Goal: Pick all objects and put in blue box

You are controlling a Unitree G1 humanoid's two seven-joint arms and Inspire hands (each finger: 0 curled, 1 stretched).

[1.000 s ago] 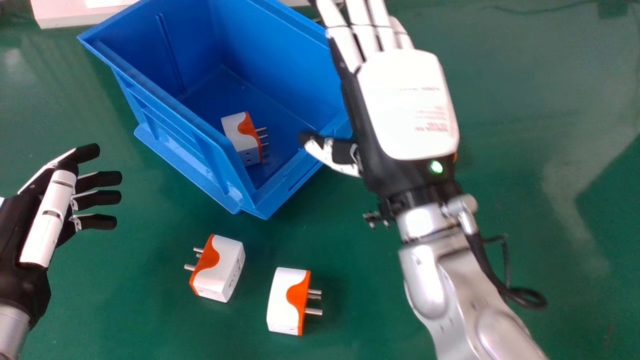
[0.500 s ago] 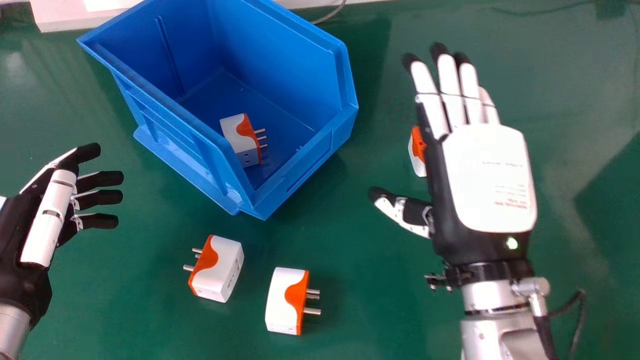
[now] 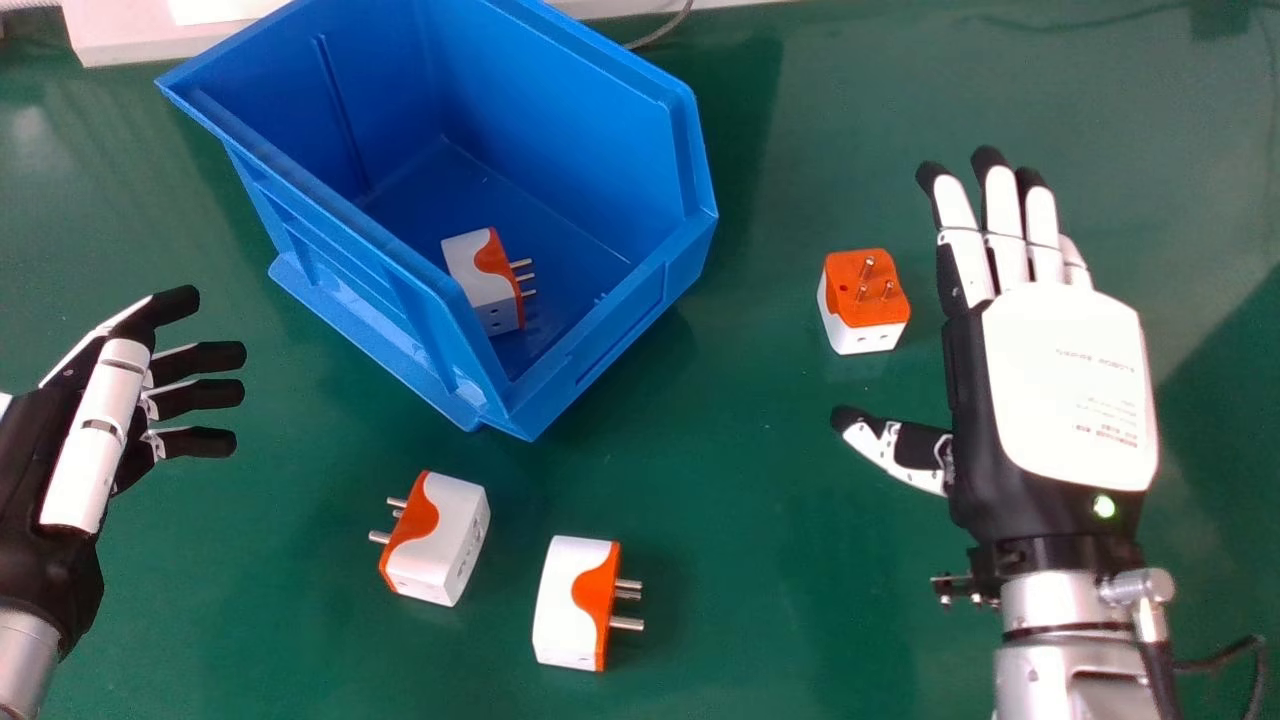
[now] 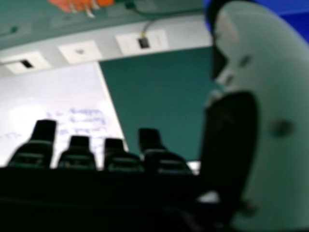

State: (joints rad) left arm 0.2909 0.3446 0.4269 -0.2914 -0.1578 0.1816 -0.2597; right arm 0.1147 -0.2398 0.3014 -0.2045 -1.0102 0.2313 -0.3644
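- And there's the right hand (image 3: pixel 1065 385) over on the right, fingers straight and released, thumb stuck out sideways, holding nothing.
- Just beside it, between hand and blue box (image 3: pixel 610 350), one plug (image 3: pixel 852 338) sits on the bench (image 3: pixel 740 560), pins straight up, orange face on top, white sides below.
- Down in front of the box, the nearest plug (image 3: pixel 563 610) lies with its pins to the right, long axis running front to back; white body, wavy orange edge.
- To its left, another plug (image 3: pixel 450 535) aims its pins left, long axis front to back, far end leaning right; same white and orange, small slots showing.
- Inside the box, a fourth plug (image 3: pixel 470 260) points its pins right, its long axis slanting, near end toward the right.
- Left hand (image 3: pixel 95 430) at the left edge, fingers extended, released and grasping nothing.
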